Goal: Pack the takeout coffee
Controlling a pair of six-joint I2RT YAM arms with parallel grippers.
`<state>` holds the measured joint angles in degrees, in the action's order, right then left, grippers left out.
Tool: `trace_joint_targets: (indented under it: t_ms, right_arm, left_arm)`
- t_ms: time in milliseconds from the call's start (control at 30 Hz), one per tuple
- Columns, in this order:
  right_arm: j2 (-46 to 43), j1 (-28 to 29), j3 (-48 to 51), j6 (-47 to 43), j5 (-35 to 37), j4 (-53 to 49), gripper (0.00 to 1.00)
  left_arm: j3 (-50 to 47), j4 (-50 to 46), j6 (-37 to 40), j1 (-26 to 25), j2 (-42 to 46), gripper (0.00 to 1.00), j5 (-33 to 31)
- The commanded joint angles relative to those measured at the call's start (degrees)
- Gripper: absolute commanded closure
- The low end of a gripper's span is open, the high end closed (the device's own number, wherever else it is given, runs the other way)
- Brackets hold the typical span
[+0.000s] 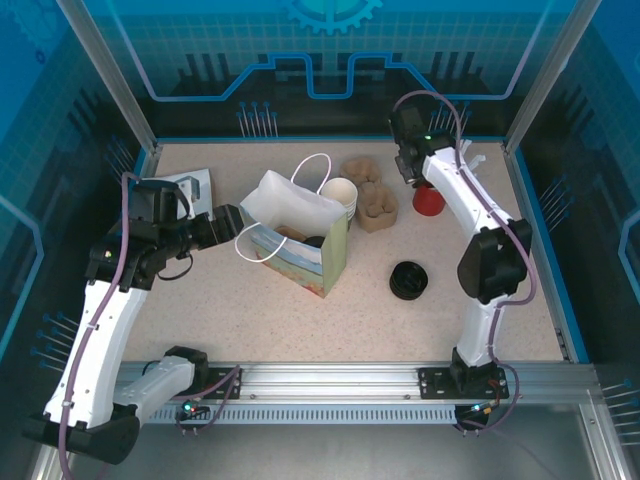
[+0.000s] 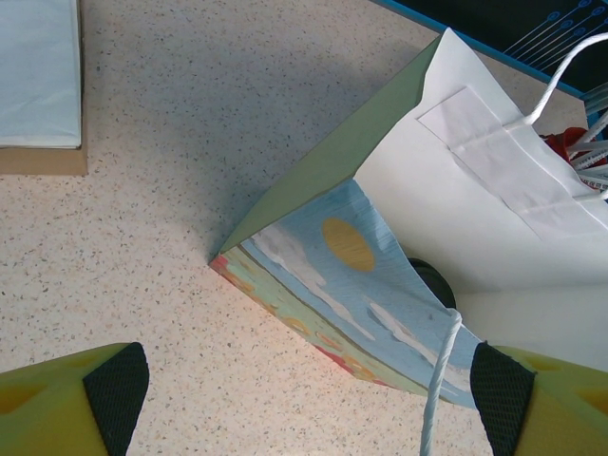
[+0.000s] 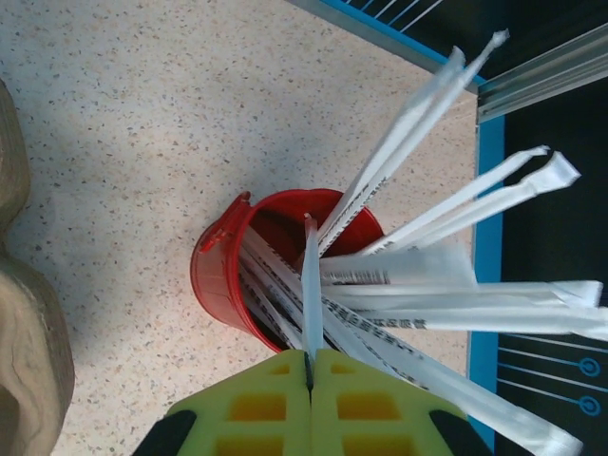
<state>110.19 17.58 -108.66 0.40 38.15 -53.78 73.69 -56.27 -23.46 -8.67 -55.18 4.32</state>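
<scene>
The left gripper [image 2: 309,399] stood spread at the white paper bag's [image 1: 300,205] nine o'clock; the black-lidded takeout coffee [image 1: 315,241] sat inside. At one o'clock the right gripper [image 3: 311,366] pinched a white wrapped straw [image 3: 311,285] in a red plastic bucket [image 3: 223,275].

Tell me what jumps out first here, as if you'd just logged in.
At the far right, the right fingers are shut on one wrapped straw standing in a red bucket full of them. In the middle, an open white paper bag with a painted landscape side stands upright, the left fingers spread wide beside its left end.
</scene>
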Motion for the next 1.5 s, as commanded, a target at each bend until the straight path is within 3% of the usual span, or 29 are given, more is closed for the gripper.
trace_joint_targets:
  t_ms: [0, 433, 700, 1100, 1233, 1467]
  right_arm:
    - [-3.8, 0.2, 1.2, 1.1, -0.3, -1.9, 0.94]
    - [-13.1, 1.8, -0.8, 5.5, -8.9, -10.1, 0.95]
    - [-23.4, 5.4, -1.7, 7.8, -12.7, -14.0, 0.94]
    - [-37.6, 6.9, -7.7, 8.7, -42.1, -14.9, 0.94]
    - [-35.3, 11.8, -12.8, 10.0, -46.0, -18.5, 0.95]
    - [-27.2, 26.6, -17.7, 10.2, -40.3, -20.7, 0.95]
  left_arm:
    - [-1.1, 1.0, 0.9, 0.6, 0.0, 0.08, 1.5]
    - [-1.6, 1.5, 0.7, 0.6, 0.1, 0.08, 2.3]
    - [-2.0, 2.2, 0.6, 0.6, 0.2, 0.08, 2.4]
    - [-2.0, 3.5, 0.2, 0.6, 0.3, 0.08, 1.0]
    - [-1.7, 3.1, 0.2, 0.6, 0.0, 0.08, 0.3]
    - [-0.8, 0.8, 0.7, 0.6, 0.2, 0.08, -2.4]
